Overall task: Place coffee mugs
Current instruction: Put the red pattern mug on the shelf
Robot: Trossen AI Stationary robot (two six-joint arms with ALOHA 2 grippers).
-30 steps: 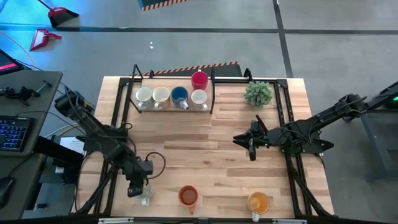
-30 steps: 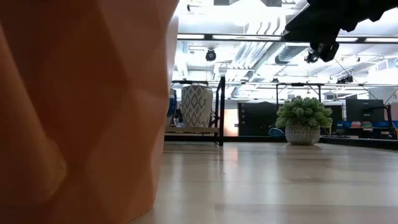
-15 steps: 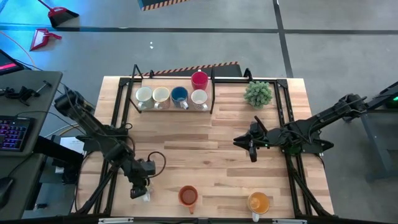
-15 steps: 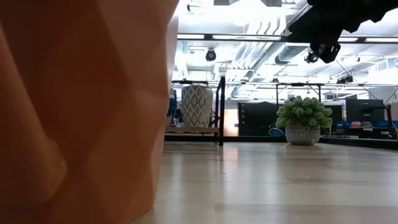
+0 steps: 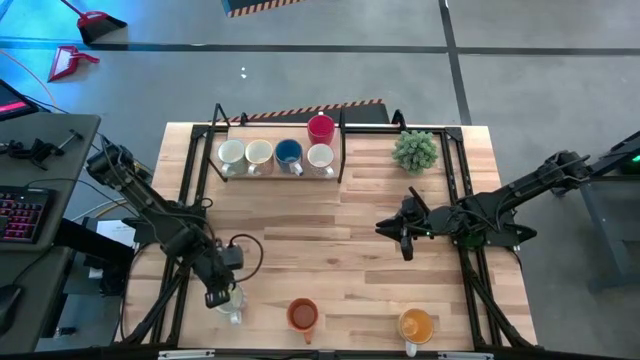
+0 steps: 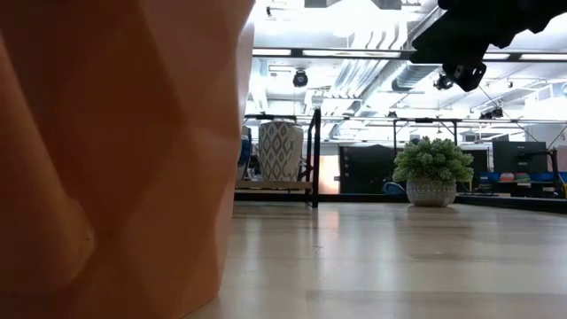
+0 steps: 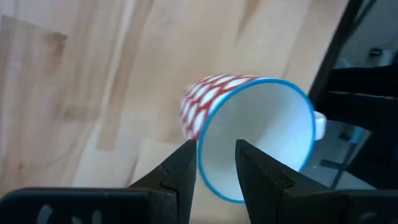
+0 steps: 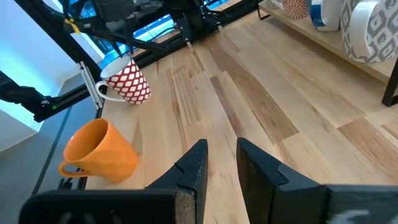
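Observation:
A white mug with a red lattice pattern and a blue rim (image 7: pixel 249 118) is near the table's near left corner (image 5: pixel 232 306), also seen in the right wrist view (image 8: pixel 127 84). My left gripper (image 5: pixel 215 298) is part open above it. A red-orange mug (image 5: pixel 302 315) and a yellow-orange mug (image 5: pixel 415 325) stand upright near the front edge. Several mugs sit in a black rack (image 5: pixel 280 150) at the far side: white, cream, blue, white, and a red one (image 5: pixel 320 127) higher up. My right gripper (image 5: pixel 403 240) hovers open right of centre, holding nothing. My left gripper (image 7: pixel 216 152) hovers above the mug's rim (image 7: pixel 200 155), holding nothing. The fingers come steeply from above. The mug stands upright on the table.
A small green potted plant (image 5: pixel 415 150) stands at the far right beside the rack. Black frame rails (image 5: pixel 470 270) run along the table's left and right sides. Bare wood lies across the table's middle (image 5: pixel 320 230). An orange mug (image 6: pixel 106 159) fills the low view's left.
My left gripper has risen a little and shifted toward the far edge, tipping as it went, with the red-patterned mug not held and staying upright on the table.

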